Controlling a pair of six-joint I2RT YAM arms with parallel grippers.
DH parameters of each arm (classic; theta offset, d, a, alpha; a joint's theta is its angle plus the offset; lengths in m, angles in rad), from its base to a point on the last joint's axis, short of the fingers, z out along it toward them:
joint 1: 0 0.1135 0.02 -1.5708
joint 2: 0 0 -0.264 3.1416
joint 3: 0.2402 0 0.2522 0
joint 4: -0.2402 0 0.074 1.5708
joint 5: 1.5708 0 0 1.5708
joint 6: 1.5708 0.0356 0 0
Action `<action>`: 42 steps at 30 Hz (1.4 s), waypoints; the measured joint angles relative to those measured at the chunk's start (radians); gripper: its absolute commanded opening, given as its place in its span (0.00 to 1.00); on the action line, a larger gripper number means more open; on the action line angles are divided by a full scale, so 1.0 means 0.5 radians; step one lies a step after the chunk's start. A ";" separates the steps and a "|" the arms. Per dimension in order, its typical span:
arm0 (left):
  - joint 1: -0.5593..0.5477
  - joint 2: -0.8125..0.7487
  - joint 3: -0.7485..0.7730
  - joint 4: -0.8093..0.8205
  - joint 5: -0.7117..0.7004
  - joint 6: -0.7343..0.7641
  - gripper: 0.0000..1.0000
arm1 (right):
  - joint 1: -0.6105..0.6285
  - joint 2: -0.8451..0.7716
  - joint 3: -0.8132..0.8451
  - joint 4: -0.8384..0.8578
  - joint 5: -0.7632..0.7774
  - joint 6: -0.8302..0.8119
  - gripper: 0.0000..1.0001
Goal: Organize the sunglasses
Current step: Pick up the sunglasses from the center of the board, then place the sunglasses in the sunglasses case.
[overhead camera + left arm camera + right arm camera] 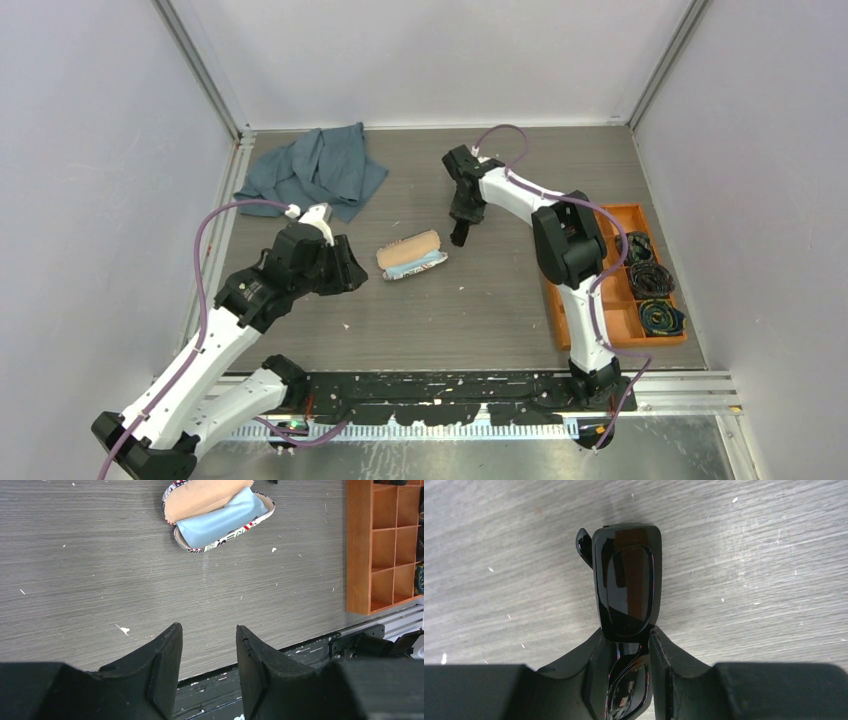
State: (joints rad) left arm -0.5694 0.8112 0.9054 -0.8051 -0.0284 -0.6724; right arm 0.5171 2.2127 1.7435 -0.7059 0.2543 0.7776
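The sunglasses [627, 580], glossy black with dark lenses, lie flat between the fingers of my right gripper [624, 634], which is shut on them at the bridge; one lens sticks out past the fingertips, just above the wood table. In the top view this gripper [458, 233] hangs right of the open patterned case [410, 256], which lies with its tan lid up and a light blue cloth [220, 520] inside. My left gripper [207, 626] is open and empty, on the other side of the case [215, 515].
An orange divided tray [625, 212] with black coiled bundles [650, 278] sits at the right, also at the right edge of the left wrist view as the tray [356, 555]. A blue-grey cloth [315, 170] lies crumpled at the back left.
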 measured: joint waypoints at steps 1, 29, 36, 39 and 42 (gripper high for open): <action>0.000 0.000 0.000 0.000 0.000 -0.001 0.45 | 0.000 -0.014 -0.014 0.003 -0.014 -0.051 0.13; 0.226 0.072 0.239 -0.310 -0.128 -0.006 0.47 | 0.449 -1.122 -0.939 0.658 -0.546 -2.140 0.13; 0.372 0.058 0.244 -0.401 -0.116 -0.002 0.47 | 0.528 -0.959 -0.902 0.765 -0.800 -2.548 0.12; 0.381 0.056 0.244 -0.418 -0.115 -0.003 0.47 | 0.558 -0.838 -0.845 0.779 -0.868 -2.655 0.12; 0.385 0.052 0.244 -0.420 -0.116 -0.002 0.47 | 0.599 -0.756 -0.818 0.801 -0.882 -2.773 0.10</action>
State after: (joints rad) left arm -0.3767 0.8371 1.0275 -1.0149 -0.0864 -0.6735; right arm 0.8165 1.8347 1.3346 -0.3054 -0.1867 -0.6086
